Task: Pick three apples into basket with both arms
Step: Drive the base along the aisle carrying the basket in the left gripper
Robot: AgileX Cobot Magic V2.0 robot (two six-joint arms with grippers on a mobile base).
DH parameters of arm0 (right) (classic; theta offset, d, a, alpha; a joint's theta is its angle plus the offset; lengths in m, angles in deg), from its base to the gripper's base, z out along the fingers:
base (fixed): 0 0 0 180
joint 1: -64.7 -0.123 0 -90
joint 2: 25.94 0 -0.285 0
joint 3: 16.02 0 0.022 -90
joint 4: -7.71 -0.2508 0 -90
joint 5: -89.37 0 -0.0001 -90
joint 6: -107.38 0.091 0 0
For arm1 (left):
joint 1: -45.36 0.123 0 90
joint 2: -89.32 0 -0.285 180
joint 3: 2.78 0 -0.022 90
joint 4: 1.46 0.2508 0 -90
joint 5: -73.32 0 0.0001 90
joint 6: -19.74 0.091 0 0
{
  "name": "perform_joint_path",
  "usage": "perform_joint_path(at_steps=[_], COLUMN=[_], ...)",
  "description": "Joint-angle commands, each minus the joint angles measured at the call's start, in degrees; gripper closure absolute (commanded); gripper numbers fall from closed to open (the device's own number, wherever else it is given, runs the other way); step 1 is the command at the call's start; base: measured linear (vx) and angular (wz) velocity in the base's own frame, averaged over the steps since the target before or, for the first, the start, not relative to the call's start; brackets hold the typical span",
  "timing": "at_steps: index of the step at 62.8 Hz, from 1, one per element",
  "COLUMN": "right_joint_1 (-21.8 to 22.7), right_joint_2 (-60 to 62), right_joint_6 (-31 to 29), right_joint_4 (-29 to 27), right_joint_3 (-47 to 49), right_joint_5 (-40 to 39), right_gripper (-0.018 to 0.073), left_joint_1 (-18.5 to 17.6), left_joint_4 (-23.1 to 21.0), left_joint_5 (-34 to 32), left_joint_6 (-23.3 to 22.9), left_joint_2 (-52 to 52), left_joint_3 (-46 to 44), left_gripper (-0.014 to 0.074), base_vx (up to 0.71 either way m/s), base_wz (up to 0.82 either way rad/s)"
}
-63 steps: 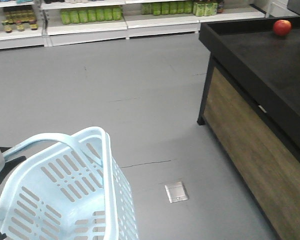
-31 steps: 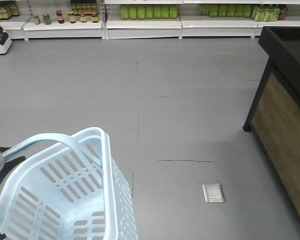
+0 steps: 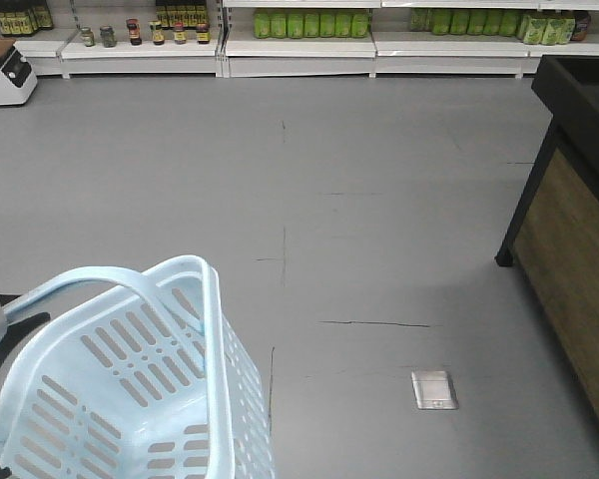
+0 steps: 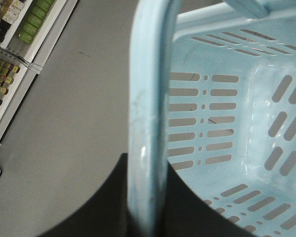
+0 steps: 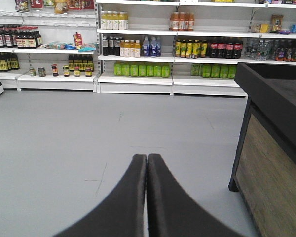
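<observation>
Low at front left, the empty basket [image 3: 215, 329] hangs by its handle [image 4: 148, 98] in the clamped left hand [image 4: 147, 210]. The right hand [image 5: 146, 187] is closed and empty. No apples are visible, so this looks like the carrying step; next, probably approach the table [image 3: 579, 90].

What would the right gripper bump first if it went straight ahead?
Nothing close: the right gripper points over open grey floor, toward the far white shelf of green bottles, depth unclear.

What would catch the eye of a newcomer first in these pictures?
The pale blue basket fills the lower left of the front view, its handle gripped by the left gripper. The right gripper is shut and empty over grey floor. Shelves of bottles line the far wall, and no apples show.
</observation>
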Motion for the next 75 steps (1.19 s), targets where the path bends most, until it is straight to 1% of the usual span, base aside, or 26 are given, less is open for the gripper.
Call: perform_joint_path(at_steps=[1,33,75], right_joint_1=[0.16,0.16,0.16], right_joint_2=[1.04,1.04,1.04], right_joint_6=[-0.42,-0.42,-0.42], right_joint_4=[0.64,0.64,0.64], right_joint_3=[-0.62,-0.62,-0.62], right_joint_5=[-4.32,-4.32,-4.32], right_gripper=[0.0569,0.0569,0.0569], left_joint_1=[-0.14,-0.14,-0.14], left_joint_4=[1.53,1.53,1.53], left_joint_5=[-3.98,-3.98,-3.98], left_joint_6=[-0.65,-0.65,-0.65], left_joint_2=[0.51,0.51,0.51], left_joint_3=[-1.84,-1.84,-1.84], left_gripper=[0.0602,0.0602,0.0602], base_vx=[0.09,0.15,0.23], base_wz=[-0.03,0.03,-0.01])
